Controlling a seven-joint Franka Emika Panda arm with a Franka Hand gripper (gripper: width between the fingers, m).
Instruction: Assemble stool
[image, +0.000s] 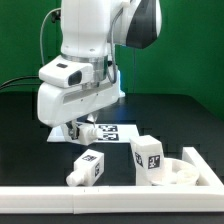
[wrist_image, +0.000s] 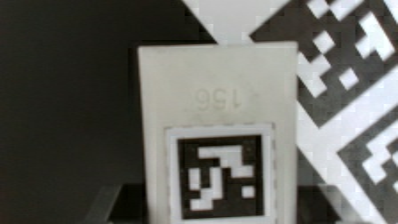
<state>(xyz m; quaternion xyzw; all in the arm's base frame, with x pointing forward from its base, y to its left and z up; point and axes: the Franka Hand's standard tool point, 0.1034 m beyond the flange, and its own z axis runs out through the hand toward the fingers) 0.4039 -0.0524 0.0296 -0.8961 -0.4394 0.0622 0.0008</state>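
the gripper (image: 78, 130) is pressed together on one leg (wrist_image: 214, 100) of the stool. in the wrist view this leg stands as a white block between the two dark fingers (wrist_image: 139, 208), which show blurred at its lower corners. the face toward that camera carries a black-and-white tag (wrist_image: 221, 176), with a faint embossed number above it.

in the exterior view the gripper hangs low over the black table (image: 30, 150), under the arm's bulky white wrist. whether the leg rests on the table or is lifted off it cannot be told. just behind the gripper, partly hidden by it, lies the marker board (image: 112, 131); in the wrist view its large tags show just beyond the leg.

nearer the exterior camera than the gripper, a second leg (image: 88, 168) lies on its side on the table, apart from the gripper, with a tag face showing. to the exterior view's right of the gripper, a third leg (image: 148, 158) stands upright with a tag toward the camera. farther out on that side is the round seat (image: 188, 172), only partly in the picture. the third leg is just beside its rim, and whether they touch cannot be told. farthest from the gripper, a white rail (image: 100, 200) runs along the table's near edge.
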